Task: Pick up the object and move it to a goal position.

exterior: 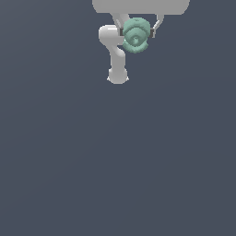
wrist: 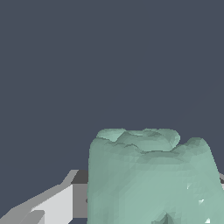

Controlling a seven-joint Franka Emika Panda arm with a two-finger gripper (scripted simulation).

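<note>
The object (exterior: 136,34) is a small pale mint-green lump with rounded concentric ridges. In the exterior view it hangs near the top of the picture, between the two fingers of my white gripper (exterior: 137,33), which is shut on it. The white arm (exterior: 116,55) shows behind and below it. In the wrist view the object (wrist: 151,175) fills the near part of the picture, and one grey-white finger (wrist: 57,203) presses against its side; the other finger is almost wholly hidden behind it.
A plain dark blue-grey surface (exterior: 118,161) spreads across both views, with no other object on it.
</note>
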